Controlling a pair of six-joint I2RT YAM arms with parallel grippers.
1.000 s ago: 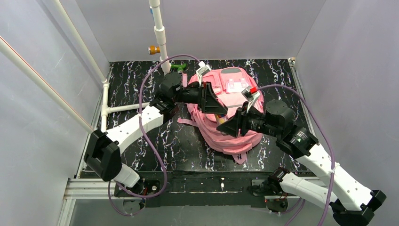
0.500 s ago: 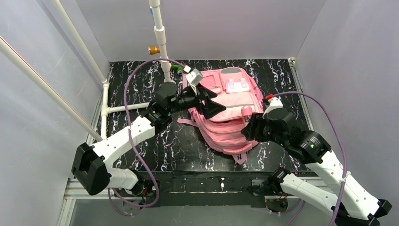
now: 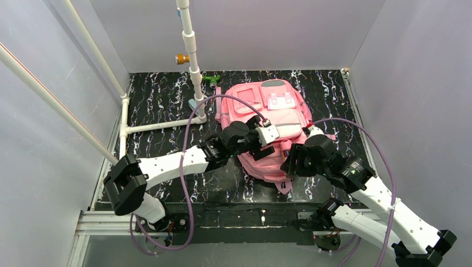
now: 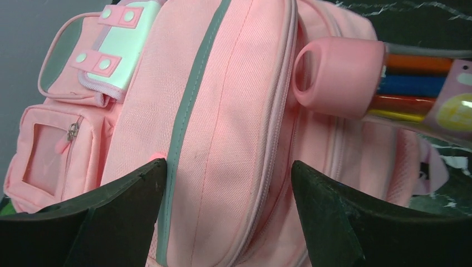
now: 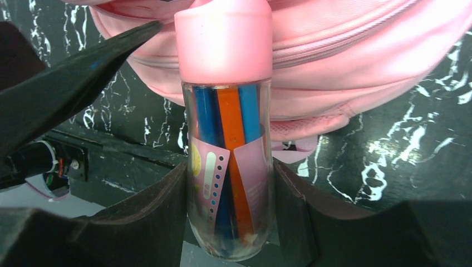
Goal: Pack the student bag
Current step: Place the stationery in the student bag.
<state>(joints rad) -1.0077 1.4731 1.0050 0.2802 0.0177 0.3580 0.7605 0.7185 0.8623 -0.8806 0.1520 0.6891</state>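
The right gripper (image 5: 229, 186) pinched a pink-capped pen tube (image 5: 225, 111); left gripper (image 4: 226, 167) stood spread over the student bag (image 4: 222, 100); cap perhaps touching it.

The left gripper (image 4: 228, 164) has come down lower over the student bag's (image 3: 278, 105) middle, jaws spread wider than before. The right gripper (image 5: 229, 183) has backed away from the bag's centre to its lower right edge, taking the pen tube (image 5: 228, 128) along, it seems.

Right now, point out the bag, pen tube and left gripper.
bag (image 3: 253, 100), top view, front pocket.
pen tube (image 5: 228, 139), right wrist view, clear body.
left gripper (image 4: 227, 166), left wrist view, between fingertips.
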